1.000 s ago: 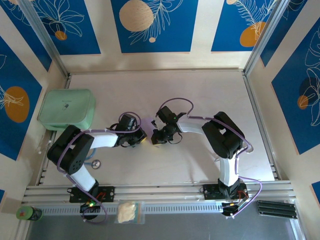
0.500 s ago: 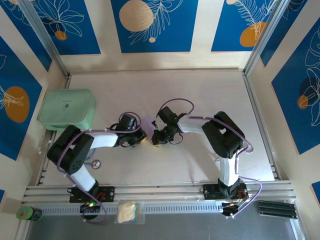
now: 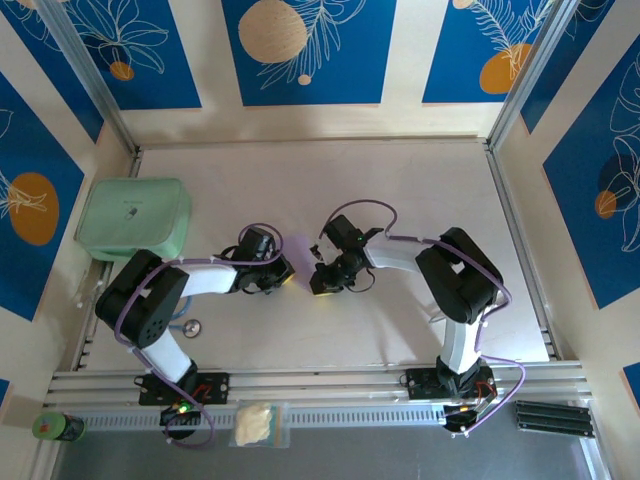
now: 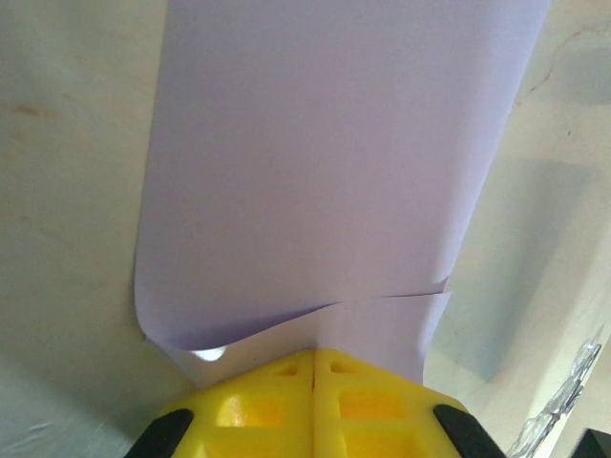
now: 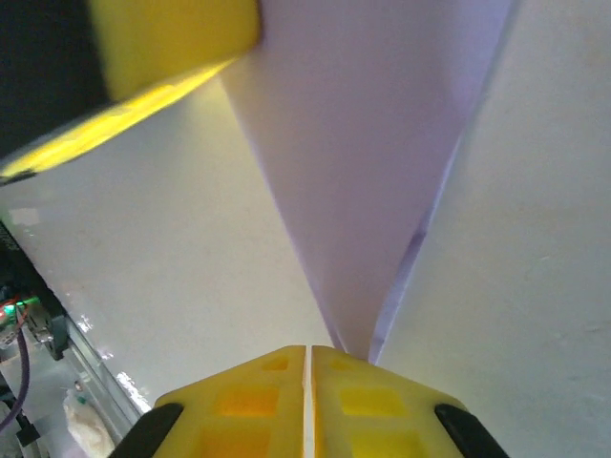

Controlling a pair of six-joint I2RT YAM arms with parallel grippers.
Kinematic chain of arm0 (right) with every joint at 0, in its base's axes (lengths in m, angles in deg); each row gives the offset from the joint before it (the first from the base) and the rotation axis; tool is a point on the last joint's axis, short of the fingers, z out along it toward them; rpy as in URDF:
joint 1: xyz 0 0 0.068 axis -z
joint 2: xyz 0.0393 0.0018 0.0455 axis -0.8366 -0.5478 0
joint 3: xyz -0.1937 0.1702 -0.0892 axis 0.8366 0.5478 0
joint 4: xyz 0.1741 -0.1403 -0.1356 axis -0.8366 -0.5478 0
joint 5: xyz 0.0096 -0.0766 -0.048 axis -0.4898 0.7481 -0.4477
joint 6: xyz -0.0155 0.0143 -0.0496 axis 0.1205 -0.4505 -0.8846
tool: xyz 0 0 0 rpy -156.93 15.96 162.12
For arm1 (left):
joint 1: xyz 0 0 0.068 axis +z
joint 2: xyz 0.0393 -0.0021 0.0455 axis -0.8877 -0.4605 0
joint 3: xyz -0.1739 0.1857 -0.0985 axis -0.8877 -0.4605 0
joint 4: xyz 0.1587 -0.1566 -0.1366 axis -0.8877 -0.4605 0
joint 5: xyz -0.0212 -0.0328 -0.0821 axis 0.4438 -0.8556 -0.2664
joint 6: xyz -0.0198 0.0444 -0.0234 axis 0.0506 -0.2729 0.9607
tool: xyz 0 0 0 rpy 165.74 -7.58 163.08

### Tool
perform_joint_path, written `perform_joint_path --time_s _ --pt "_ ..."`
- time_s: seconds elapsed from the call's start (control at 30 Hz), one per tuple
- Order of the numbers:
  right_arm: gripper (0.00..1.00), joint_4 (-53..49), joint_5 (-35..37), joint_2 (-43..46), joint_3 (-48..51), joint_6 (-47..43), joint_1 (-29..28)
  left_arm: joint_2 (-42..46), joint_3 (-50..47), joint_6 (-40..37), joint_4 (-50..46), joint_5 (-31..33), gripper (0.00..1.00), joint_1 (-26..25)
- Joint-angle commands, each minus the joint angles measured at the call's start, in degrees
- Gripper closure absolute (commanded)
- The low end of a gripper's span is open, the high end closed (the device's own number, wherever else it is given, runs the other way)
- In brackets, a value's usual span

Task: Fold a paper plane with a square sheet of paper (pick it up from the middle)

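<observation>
The lilac paper (image 3: 300, 246) sits near the middle of the tabletop (image 3: 420, 190), pinched at one end by the left arm. In the left wrist view the paper (image 4: 325, 143) is a broad folded band, with one layer overlapping another just above the fingers. In the right wrist view the paper (image 5: 372, 143) narrows to a point along a centre crease (the tip runs behind the right-hand finger).

Left gripper (image 3: 283, 272): at 8 o'clock from the paper. Its yellow fingers (image 4: 258, 410) are pressed together on the paper's near edge, no gap between them. One of these fingers (image 5: 172, 38) also appears at 11 o'clock in the right wrist view.

Right gripper (image 3: 318, 278): at 4 o'clock from the paper. Its fingers (image 5: 248, 401) are slightly apart, just off the pointed end.

A mint-green box (image 3: 133, 218) lies well apart at 9 o'clock, at the tabletop's left edge.
</observation>
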Motion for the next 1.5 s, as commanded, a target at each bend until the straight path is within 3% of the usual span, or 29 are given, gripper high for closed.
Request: perform_joint_path --time_s 0.0,0.7,1.17,1.47 --pt "0.88 -0.50 -1.90 1.82 -2.61 0.69 0.30 -2.54 -0.71 -0.70 -6.14 1.58 0.91 -0.28" --pt "0.89 -4.19 0.57 -6.58 -5.97 -0.87 -1.18 -3.09 -0.62 -0.72 -5.79 1.06 0.91 -0.26" --pt "0.89 -6.07 -3.30 -3.55 -2.74 -1.72 -0.32 -3.09 -0.49 -0.69 -6.05 1.14 0.91 -0.24" --pt "0.86 -2.06 0.21 -0.01 -3.57 2.83 1.84 -2.93 -0.35 -1.33 -4.70 0.02 0.92 -0.20"
